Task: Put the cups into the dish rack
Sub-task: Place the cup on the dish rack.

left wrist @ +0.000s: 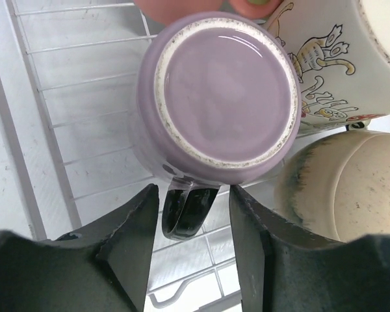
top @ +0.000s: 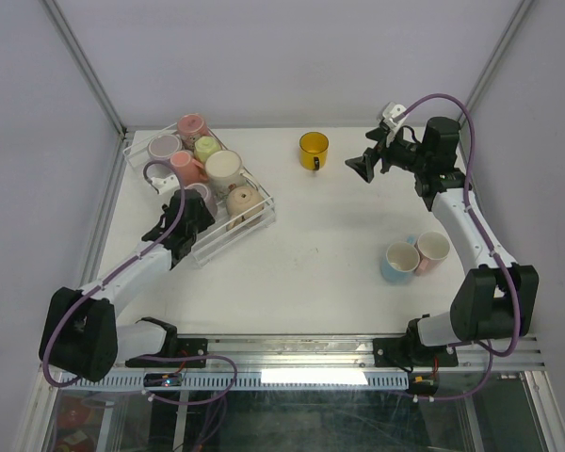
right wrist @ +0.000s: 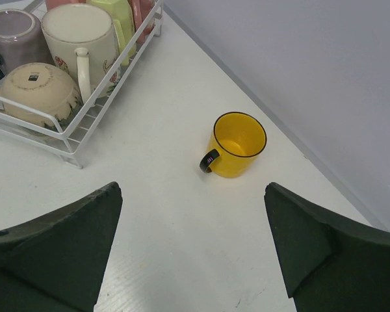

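Observation:
The dish rack [top: 211, 252] sits at the far left and holds several cups. My left gripper [top: 182, 224] hovers over its near end. In the left wrist view an upturned lilac cup [left wrist: 224, 91] stands on the rack wires [left wrist: 84, 123]; its dark handle [left wrist: 188, 211] lies between my open left gripper [left wrist: 194, 218] fingers with small gaps either side. A yellow cup [top: 313, 149] stands upright at the far middle. My right gripper [top: 365, 166] is wide open and empty, just right of it; the right wrist view shows the yellow cup [right wrist: 237, 144] ahead of the right gripper [right wrist: 192, 188].
A light blue cup [top: 398, 261] and a pale pink cup [top: 433, 249] stand together at the right, near the right arm. In the rack, a cream printed cup [left wrist: 351, 58] and an upturned beige cup [left wrist: 351, 188] crowd the lilac cup's right side. The rack corner [right wrist: 71, 140] lies left of the yellow cup.

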Controlling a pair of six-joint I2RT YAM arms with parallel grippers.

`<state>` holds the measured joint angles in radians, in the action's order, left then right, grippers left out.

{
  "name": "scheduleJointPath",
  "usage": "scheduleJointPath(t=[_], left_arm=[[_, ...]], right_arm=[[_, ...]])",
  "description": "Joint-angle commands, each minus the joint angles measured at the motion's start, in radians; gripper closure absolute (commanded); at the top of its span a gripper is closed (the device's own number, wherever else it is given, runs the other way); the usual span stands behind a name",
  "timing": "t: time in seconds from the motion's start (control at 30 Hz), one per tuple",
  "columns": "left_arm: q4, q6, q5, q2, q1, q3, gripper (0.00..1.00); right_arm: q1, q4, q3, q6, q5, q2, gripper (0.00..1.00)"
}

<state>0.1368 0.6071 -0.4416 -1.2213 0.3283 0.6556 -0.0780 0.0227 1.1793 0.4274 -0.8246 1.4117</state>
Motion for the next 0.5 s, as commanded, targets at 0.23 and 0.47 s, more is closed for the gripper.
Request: scheduleJointPath(t=[0.23,0.47], left_arm=[[0.158,-0.016,0.069,0.039,-0.019,0.141,0.63],[0.197,0.018,0.087,-0.061,-0.041,0.245,0.71]], right_arm=[[0.009,-0.020,0.004,0.001,0.001,-0.016,0.06],[0.008,-0.027,0.009,-0.001,-0.001,-0.014,0.06]])
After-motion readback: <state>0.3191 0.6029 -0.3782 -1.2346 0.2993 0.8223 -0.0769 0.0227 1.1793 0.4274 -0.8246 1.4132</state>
